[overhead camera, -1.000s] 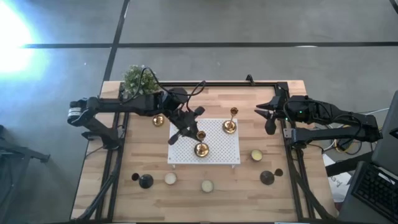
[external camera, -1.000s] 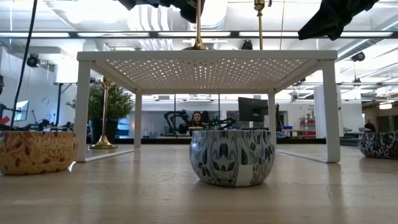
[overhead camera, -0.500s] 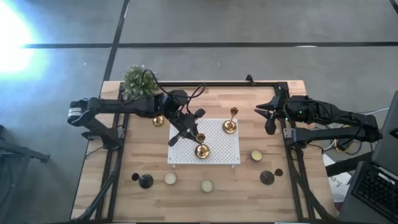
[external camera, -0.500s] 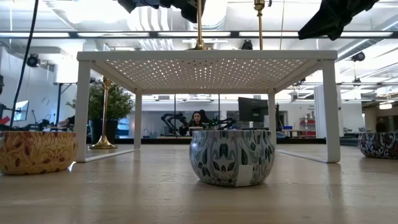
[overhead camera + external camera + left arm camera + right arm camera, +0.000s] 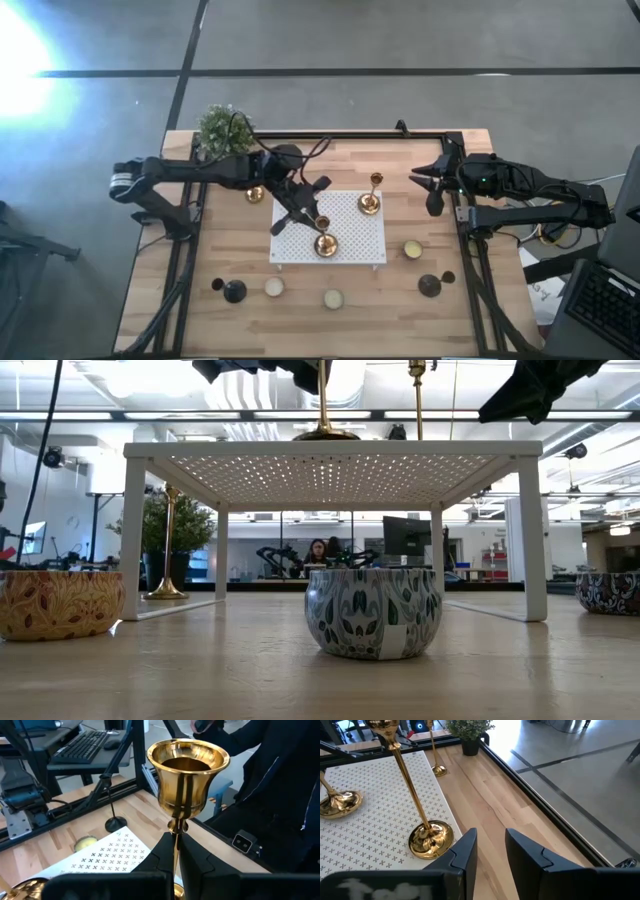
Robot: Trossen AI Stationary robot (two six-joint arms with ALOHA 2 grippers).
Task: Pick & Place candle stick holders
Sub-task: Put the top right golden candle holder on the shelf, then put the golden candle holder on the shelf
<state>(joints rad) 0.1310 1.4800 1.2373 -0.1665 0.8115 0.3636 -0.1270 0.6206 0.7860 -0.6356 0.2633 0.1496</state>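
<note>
The left gripper (image 5: pixel 312 212) is closed on the thin stem of a shiny brass candle stick holder (image 5: pixel 323 240) standing on the white perforated metal shelf (image 5: pixel 352 248). The right gripper (image 5: pixel 428 186) waits slightly open, empty, above the wooden worktop (image 5: pixel 400 280).

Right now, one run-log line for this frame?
left gripper: shut on brass candle holder, over white rack | right gripper: open, empty, waiting at right edge

Lighting: bright, even daylight. Strong white glare (image 5: pixel 18 62) burns out the floor at the high view's left edge. Ceiling light strips (image 5: pixel 300 415) glow in the low view; the room behind is soft. Bench (image 5: pixel 415 285) shadows faint and short. Brass cup (image 5: pixel 187 772) sharp, with highlights; near pincer housing in both wrist views blurred.
</note>
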